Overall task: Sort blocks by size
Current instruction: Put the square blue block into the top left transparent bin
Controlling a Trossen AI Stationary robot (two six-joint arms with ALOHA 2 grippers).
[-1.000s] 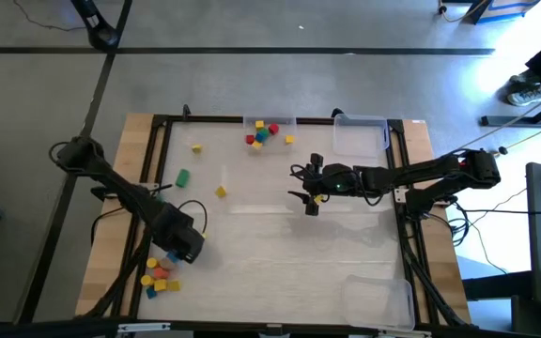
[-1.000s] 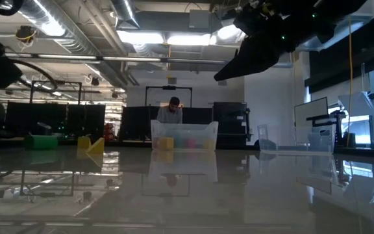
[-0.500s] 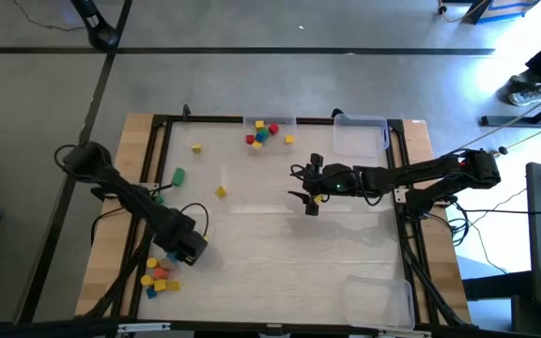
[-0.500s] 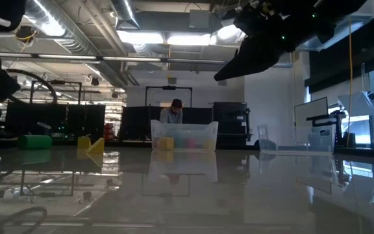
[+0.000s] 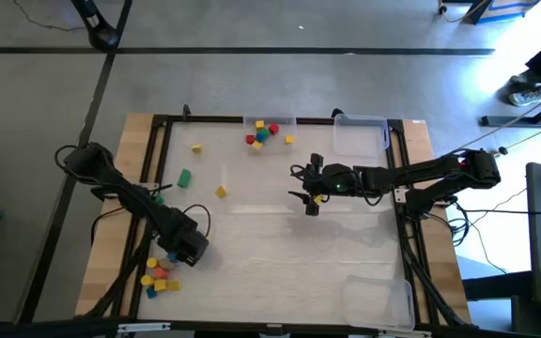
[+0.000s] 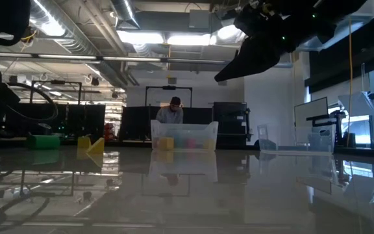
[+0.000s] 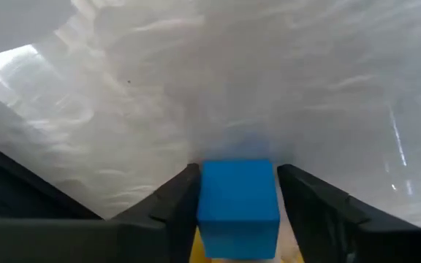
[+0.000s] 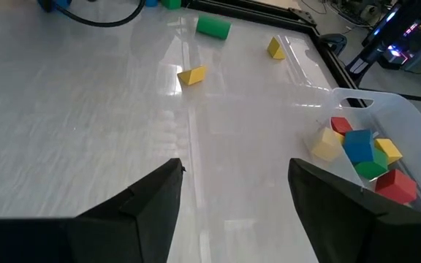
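A blue cube point(image 7: 238, 197) sits between the two fingers of my left gripper point(image 5: 184, 248), which points steeply down at the near left of the table, beside a heap of small blocks point(image 5: 161, 274). Loose blocks lie at the far left: a green one point(image 5: 183, 176) and two yellow ones point(image 5: 196, 147) point(image 5: 221, 192). More blocks point(image 5: 263, 132) fill a clear tray point(image 8: 386, 117) at the far edge. My right gripper point(image 5: 310, 193) hangs open above the table's middle, holding nothing. My left gripper has the blue cube pinched between its two fingers, one on each of two opposite side faces point(image 7: 205, 208). The fingers come from above, pointing steeply down. A bit of yellow point(image 7: 194, 250) shows under the cube; whether the cube is off the table I cannot tell.
An empty clear tray point(image 5: 361, 134) stands at the far right, another point(image 5: 378, 301) at the near right corner. A black frame point(image 5: 158, 150) runs around the white table top. Beyond the far edge a person point(image 6: 174, 112) stands behind the tray.
My left gripper has sunk toward the table near the heap of blocks at the near left. My right arm has kept still.
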